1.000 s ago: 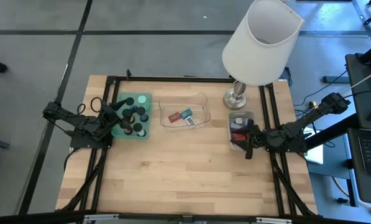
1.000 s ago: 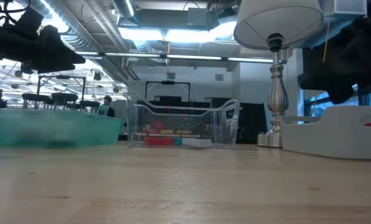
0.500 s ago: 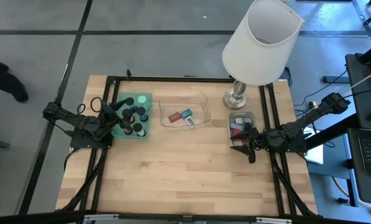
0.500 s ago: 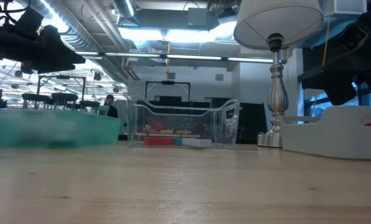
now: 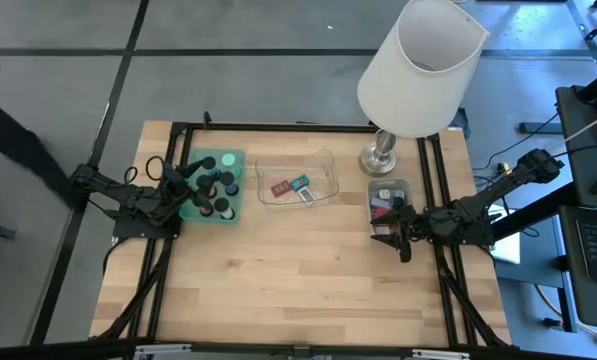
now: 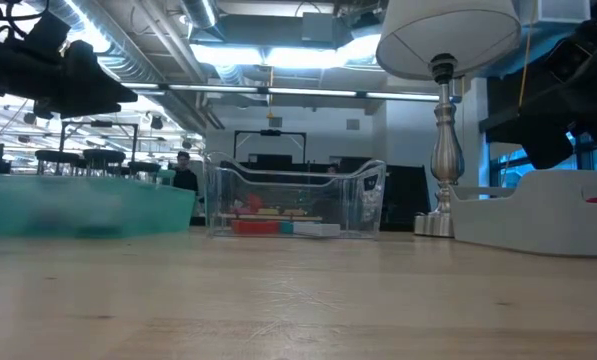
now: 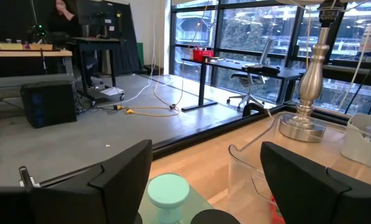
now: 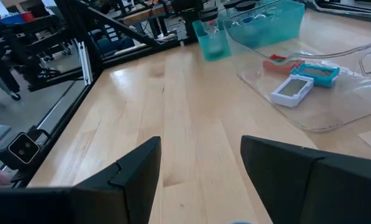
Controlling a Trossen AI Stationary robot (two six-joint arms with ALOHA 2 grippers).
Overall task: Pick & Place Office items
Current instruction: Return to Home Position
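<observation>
The office items lie in three trays. Cylinders, most with black tops (image 5: 216, 185), stand in the green tray (image 5: 236, 160). Small flat rectangles (image 5: 290, 186), red, teal and white, lie in the clear tray (image 5: 323, 160); in the right wrist view they are red, teal and white rectangles (image 8: 300, 78). Red and dark bits (image 5: 383, 203) fill the grey tray (image 5: 387, 183). My left gripper (image 5: 186, 183) hovers level over the green tray's left part, open, with a green-topped cylinder (image 7: 168, 190) just beyond its fingers. My right gripper (image 5: 398, 238) is open by the grey tray's near end.
A big white-shaded lamp (image 5: 421, 65) stands at the back right, its metal foot (image 5: 380, 156) between the clear and grey trays. Black frame rails (image 5: 168, 260) run along both table sides. The near half of the wooden top (image 5: 298, 285) is bare. A person (image 5: 18, 140) passes on the floor beyond the table's left edge.
My right gripper has swung a little toward the table's near edge, off the grey tray's near end, so more of that tray shows. Its fingers have kept the same gap. A person has walked into view on the floor at the left.
</observation>
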